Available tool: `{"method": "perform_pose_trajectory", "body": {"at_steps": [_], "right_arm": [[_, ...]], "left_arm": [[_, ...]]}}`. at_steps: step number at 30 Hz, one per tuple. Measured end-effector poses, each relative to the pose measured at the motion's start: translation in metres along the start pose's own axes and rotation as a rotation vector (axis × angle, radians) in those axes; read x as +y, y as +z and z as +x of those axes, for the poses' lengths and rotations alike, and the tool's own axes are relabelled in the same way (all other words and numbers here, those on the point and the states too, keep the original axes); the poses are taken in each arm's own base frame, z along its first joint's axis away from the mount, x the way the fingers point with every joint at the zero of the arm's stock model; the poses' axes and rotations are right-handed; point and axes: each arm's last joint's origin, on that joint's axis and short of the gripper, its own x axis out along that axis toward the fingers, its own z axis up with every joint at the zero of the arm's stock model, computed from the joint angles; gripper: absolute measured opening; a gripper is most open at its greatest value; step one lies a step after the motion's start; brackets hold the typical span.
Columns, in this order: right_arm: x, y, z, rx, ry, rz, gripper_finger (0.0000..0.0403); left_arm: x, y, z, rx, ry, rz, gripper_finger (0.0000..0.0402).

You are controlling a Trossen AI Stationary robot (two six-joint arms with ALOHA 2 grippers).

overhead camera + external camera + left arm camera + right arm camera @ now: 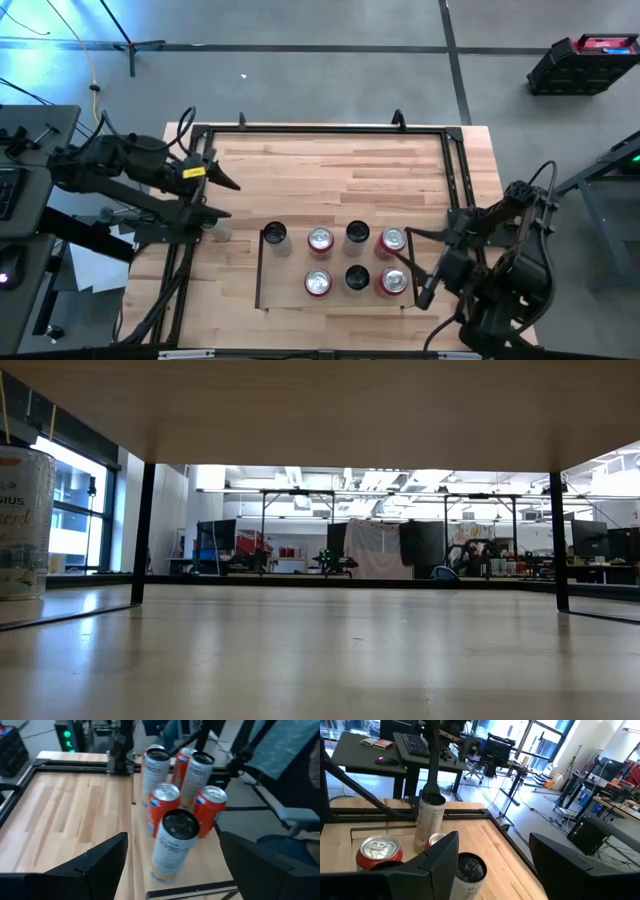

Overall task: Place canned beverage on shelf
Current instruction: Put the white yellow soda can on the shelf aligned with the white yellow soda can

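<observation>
Now the shelf carries seven upright cans.

Grey polished concrete floor, crossed by a dark seam line. Black and red plastic crate on the floor. Thin black tripod stand with a yellow cable nearby. Dark desk carrying a black computer keyboard. Tall glazed windows letting in bright daylight; another large window in a white wall. White ceiling with long strip lights. Grey hanging cloth among distant black metal workbench frames.
</observation>
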Motion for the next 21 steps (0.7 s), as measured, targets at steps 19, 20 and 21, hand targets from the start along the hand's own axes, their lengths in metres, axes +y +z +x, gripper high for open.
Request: {"method": "perform_pose_trajectory", "body": {"at_steps": [19,20,21], "right_arm": [[-0.017,0.001,0.007,-0.05,-0.066,0.089,0.0228],[-0.025,0.007,0.005,-0.047,-0.057,0.119,0.0228],[-0.033,0.014,0.002,-0.038,-0.04,0.151,0.0228]], "left_arm": [[-0.007,-0.007,-0.012,-0.011,0.137,0.021,0.031],[-0.005,-0.01,-0.012,0.012,0.178,-0.001,0.031],[-0.004,-0.013,-0.012,0.034,0.208,-0.019,0.031]]}}
